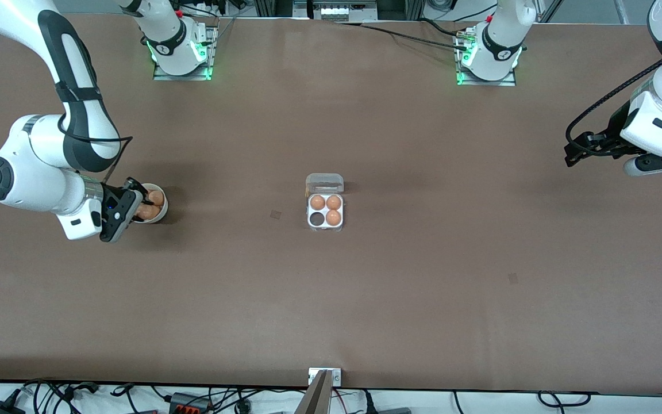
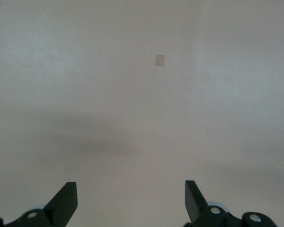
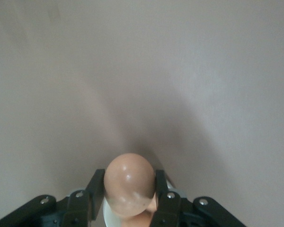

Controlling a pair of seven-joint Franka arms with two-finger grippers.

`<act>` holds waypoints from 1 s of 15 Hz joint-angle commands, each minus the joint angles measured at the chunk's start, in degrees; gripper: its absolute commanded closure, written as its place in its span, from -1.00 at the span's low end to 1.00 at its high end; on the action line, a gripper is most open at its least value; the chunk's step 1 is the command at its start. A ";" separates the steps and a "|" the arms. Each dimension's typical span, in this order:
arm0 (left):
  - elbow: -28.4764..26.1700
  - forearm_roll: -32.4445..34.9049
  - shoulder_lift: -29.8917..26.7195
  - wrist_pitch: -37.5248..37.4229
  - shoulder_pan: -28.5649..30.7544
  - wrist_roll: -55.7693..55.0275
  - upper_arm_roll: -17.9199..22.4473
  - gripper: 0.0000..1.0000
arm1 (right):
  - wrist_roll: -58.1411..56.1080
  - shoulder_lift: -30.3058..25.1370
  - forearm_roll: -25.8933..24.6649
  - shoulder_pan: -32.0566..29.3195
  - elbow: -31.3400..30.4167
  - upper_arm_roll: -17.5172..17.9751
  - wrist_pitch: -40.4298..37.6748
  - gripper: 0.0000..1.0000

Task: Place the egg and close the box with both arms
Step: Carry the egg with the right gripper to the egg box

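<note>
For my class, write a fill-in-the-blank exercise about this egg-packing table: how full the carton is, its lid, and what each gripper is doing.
1. The box holds ____ eggs, leaving one cell bare.
2. Its clear lid is ____.
3. The right gripper, over the white bowl, is shut on an ____.
4. The left gripper, waiting over bare table at the left arm's end, has its fingers ____.

Missing words: three; open; egg; open
</note>
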 commanded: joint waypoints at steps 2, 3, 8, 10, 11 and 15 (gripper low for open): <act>1.00 -0.38 0.13 -1.07 0.37 0.84 -0.19 -1.00 | 15.60 1.28 4.83 6.76 2.23 -0.05 5.99 1.00; 1.00 -0.38 0.04 -1.07 0.37 0.84 -0.19 -1.00 | 19.99 1.28 6.50 9.56 2.14 -0.05 8.19 1.00; 1.00 -0.38 0.04 -1.07 0.37 0.84 -0.19 -1.00 | 42.06 2.24 7.22 20.38 2.23 -0.05 15.41 1.00; 1.00 -0.38 0.04 -1.07 0.37 0.84 -0.28 -1.00 | 49.01 3.73 7.22 24.07 2.23 -0.05 18.75 1.00; 1.00 -0.38 0.04 -1.07 0.37 0.84 -0.19 -1.00 | 51.91 4.70 7.22 26.09 2.32 -0.05 20.85 1.00; 1.00 -0.38 0.04 -1.07 0.37 0.84 -0.19 -1.00 | 59.66 8.83 7.04 31.82 4.07 -0.14 29.21 1.00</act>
